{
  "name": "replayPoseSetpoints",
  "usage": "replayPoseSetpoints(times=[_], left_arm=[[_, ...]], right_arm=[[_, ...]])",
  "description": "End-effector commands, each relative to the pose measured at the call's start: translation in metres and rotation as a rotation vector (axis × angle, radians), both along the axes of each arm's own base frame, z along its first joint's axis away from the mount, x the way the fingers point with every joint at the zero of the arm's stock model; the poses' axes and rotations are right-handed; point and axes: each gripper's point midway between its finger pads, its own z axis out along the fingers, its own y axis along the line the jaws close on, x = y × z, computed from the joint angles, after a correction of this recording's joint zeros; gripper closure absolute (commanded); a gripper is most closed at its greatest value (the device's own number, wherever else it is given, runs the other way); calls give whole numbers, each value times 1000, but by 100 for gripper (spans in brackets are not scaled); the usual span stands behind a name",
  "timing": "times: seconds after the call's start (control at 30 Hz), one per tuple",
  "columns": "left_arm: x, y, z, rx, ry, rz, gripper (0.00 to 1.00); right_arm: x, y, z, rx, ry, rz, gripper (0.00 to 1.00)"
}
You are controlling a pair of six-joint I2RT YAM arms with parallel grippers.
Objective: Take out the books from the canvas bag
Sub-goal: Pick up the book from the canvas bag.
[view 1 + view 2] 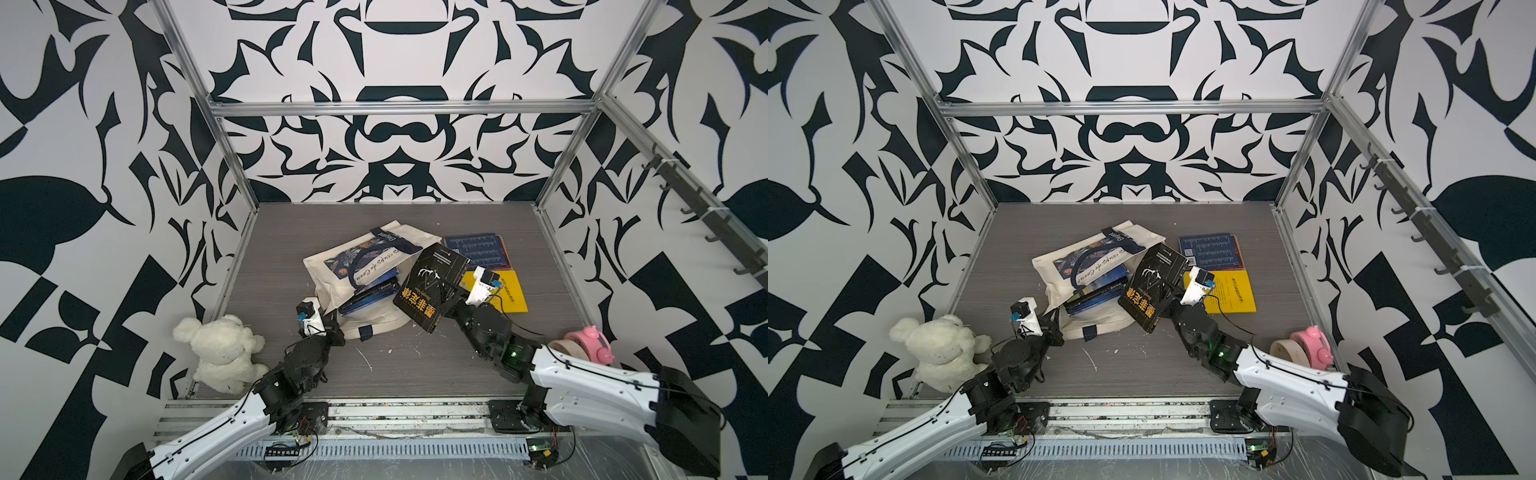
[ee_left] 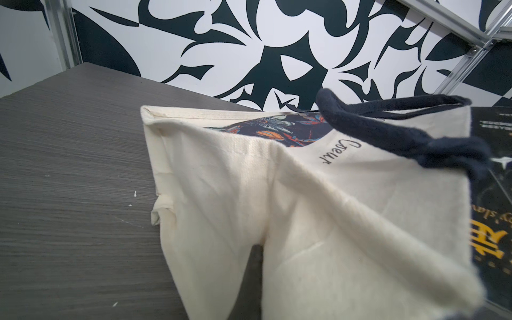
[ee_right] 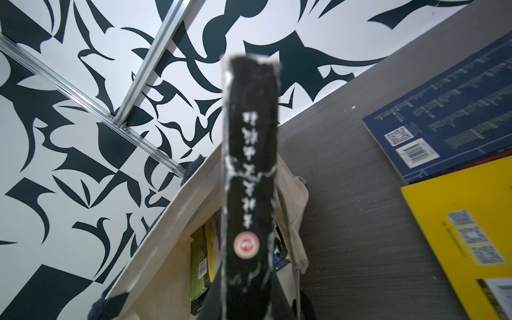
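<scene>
The right gripper point(image 1: 449, 294) pinches the black book point(image 1: 422, 291) by one edge and holds it tilted above the mouth of the canvas bag point(image 1: 328, 291). The left gripper point(image 1: 332, 322), jaws pressed together, seems to clamp the bag's near edge. Some blue books point(image 1: 370, 297) lie inside the bag.

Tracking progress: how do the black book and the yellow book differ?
The black book is raised and tilted in the right end effector; the yellow book lies flat on the table. The black book's cover is dark, lettered yellow; the yellow book's is bright. Both are thin rectangles.
</scene>
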Motion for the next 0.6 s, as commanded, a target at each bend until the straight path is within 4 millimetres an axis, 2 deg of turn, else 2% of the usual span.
replayPoseSetpoints(times=[0.0,0.17,0.27,0.33,0.4,0.47,0.57], left_arm=[[4,8,22,-53,-37,55,100],[4,11,20,-52,-29,77,100],[6,11,18,-43,-20,84,100],[7,10,18,-35,-14,86,100],[8,9,17,-23,-5,86,100],[8,8,16,-16,2,85,100],[8,7,15,-16,4,81,100]], right_arm=[[6,-59,54,110,-128,-246,100],[-6,-81,67,144,-150,-272,100],[-9,-73,73,138,-153,-214,100],[-10,-65,73,141,-139,-167,100],[-13,-66,70,152,-123,-153,100],[-18,-75,73,166,-133,-169,100],[-23,-99,77,179,-145,-258,100]])
